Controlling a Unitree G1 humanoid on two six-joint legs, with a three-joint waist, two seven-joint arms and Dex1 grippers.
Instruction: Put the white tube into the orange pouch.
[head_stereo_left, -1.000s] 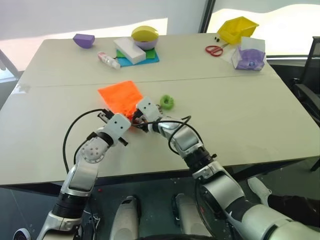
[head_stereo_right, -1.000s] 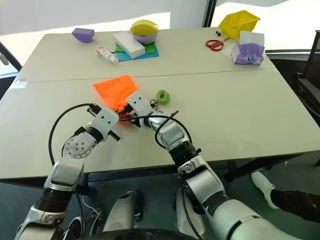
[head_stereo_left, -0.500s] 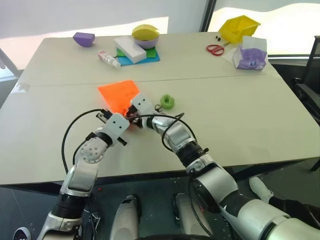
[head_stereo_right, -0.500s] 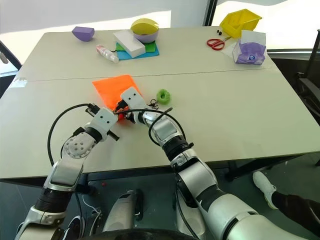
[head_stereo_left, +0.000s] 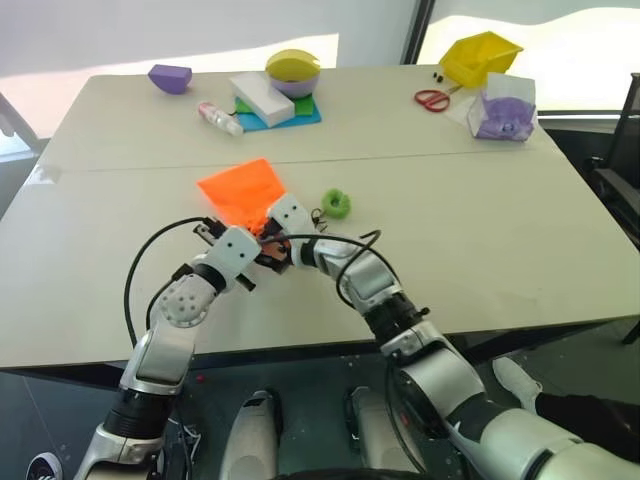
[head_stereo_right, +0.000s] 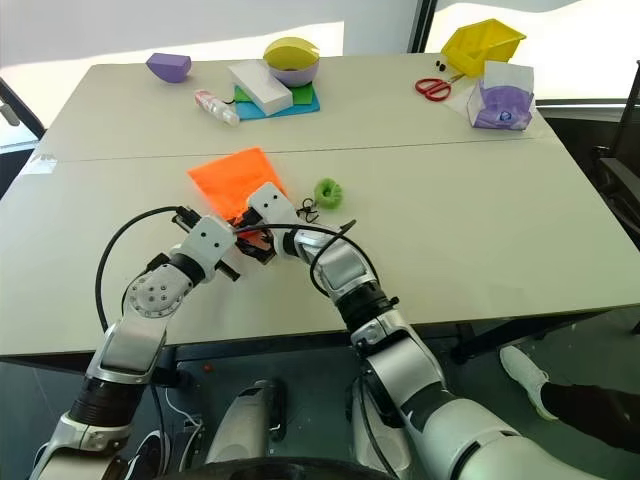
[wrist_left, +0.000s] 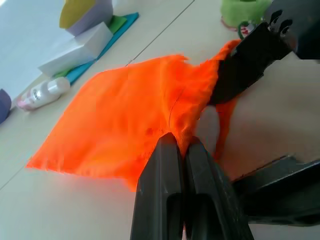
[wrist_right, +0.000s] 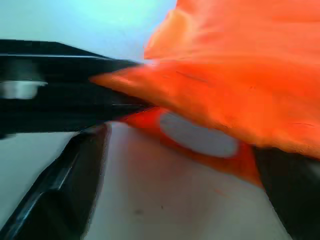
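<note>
Bright daylight floods in from the far windows, glaring off the worktop (head_stereo_left: 480, 230); the right wrist view's close-up blurs badly.

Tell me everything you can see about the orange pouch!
The orange pouch is bright neon orange, made of soft, wrinkly fabric with slightly frayed edges. It lies mostly flat on the table, its mouth toward the robot. The left gripper is shut, pinching the top edge of the mouth and lifting it open. A pale patch shows inside the opening. The right gripper, fingers open, sits at the mouth.
</note>
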